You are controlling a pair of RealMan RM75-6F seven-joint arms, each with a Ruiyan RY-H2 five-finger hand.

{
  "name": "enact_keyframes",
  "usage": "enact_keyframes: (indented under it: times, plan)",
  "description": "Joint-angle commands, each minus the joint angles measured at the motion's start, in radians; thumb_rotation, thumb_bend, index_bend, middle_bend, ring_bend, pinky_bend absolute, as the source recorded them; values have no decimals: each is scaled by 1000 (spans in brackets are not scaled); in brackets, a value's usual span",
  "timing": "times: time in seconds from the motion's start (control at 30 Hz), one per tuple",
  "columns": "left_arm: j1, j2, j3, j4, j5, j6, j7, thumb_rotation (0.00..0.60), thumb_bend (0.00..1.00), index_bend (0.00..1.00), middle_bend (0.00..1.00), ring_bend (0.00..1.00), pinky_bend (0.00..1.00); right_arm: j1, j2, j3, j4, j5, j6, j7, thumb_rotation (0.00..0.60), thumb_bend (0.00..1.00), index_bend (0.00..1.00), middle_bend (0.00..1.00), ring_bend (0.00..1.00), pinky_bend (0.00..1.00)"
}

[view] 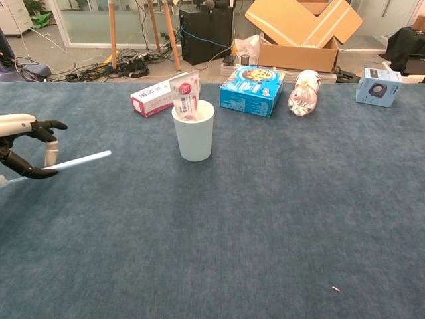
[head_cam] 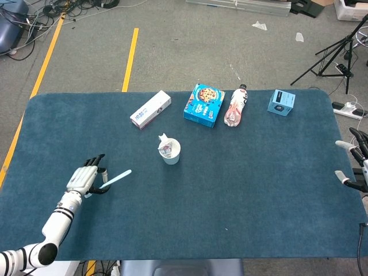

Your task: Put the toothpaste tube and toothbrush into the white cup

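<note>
Left robot hand (head_cam: 86, 179) grips toothbrush (head_cam: 117, 177), well left of white cup (view: 193, 131); toothpaste tube (view: 186, 97) upright inside cup.

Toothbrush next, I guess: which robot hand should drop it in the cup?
The left robot hand: it already holds the toothbrush, on the same side of the table as the cup. The right robot hand hovers at the right edge.
</note>
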Motion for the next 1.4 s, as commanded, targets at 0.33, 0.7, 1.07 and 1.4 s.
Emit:
enact_keyframes:
  times: [0.33, 0.7, 1.07, 1.4]
  plan:
    - [34, 27, 30, 0, 191, -72, -197, 600, 378, 578, 18, 0, 0, 0, -5, -3, 5, 2, -5, 0, 600, 198, 262, 0, 0, 127]
    - [47, 101, -31, -62, 223, -13, -279, 600, 378, 578, 18, 0, 0, 1, -6, -5, 6, 1, -6, 2, 600, 197, 262, 0, 0, 127]
    - [38, 191, -109, -161, 223, 29, -328, 600, 379, 579, 19, 0, 0, 4, -9, -6, 9, -1, -8, 5, 600, 197, 263, 0, 0, 127]
    - [-24, 205, -144, -186, 219, 48, -209, 600, 379, 580, 19, 0, 0, 5, -11, -7, 11, -4, -6, 7, 600, 197, 262, 0, 0, 127]
